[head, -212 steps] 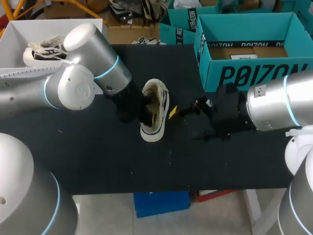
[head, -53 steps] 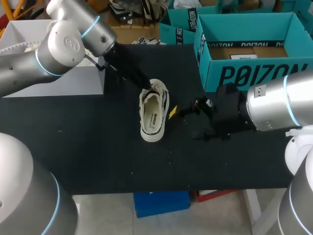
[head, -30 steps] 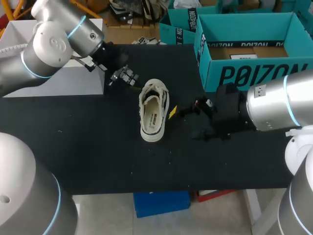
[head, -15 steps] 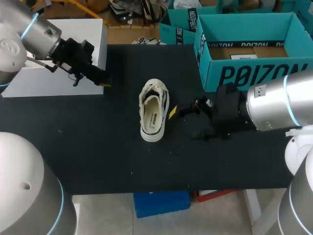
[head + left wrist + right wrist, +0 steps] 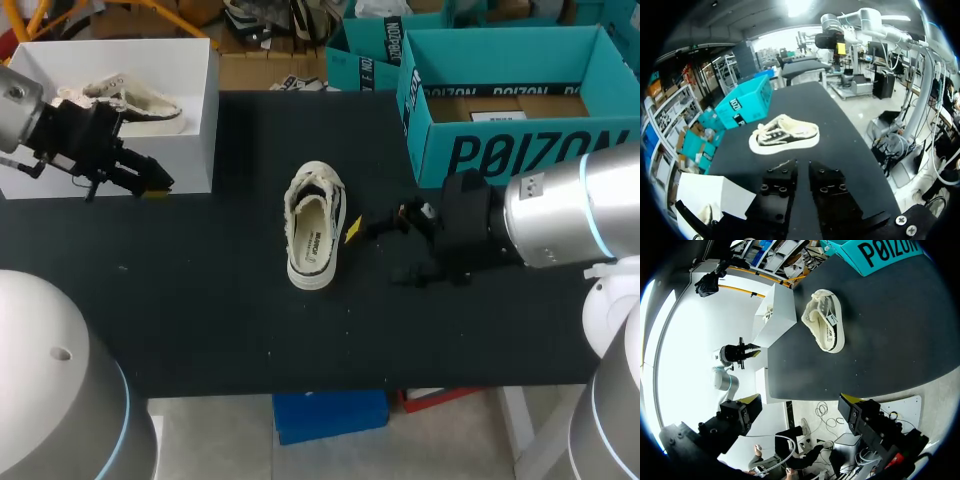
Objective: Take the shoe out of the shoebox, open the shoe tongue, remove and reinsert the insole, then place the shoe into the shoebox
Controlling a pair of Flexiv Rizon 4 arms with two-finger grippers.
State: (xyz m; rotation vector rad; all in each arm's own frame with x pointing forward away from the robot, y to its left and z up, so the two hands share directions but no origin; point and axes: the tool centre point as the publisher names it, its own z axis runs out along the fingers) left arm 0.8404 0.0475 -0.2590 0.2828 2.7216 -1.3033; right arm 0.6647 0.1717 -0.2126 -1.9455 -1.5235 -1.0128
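Observation:
A cream low-top shoe (image 5: 315,225) (image 5: 784,135) lies on the black table (image 5: 200,300), toe toward the back edge, its inside showing; it also appears ahead of the left fingers and in the right wrist view (image 5: 826,325). My left gripper (image 5: 152,186) hovers far left of the shoe, by the front of a white box (image 5: 190,150). Its fingers (image 5: 780,182) stand a narrow slit apart with nothing between them. My right gripper (image 5: 385,250) is just right of the shoe, wide open and empty (image 5: 800,410). The teal shoebox (image 5: 520,150) stands at the back right.
The white box holds a second cream shoe (image 5: 125,100). More teal boxes (image 5: 365,50) stand behind the table's back edge. Bare table lies in front of the shoe and to its left.
My left arm pulled away from the shoe to the left, ending by the white box, and its fingers parted slightly. The shoe and right arm stayed put.

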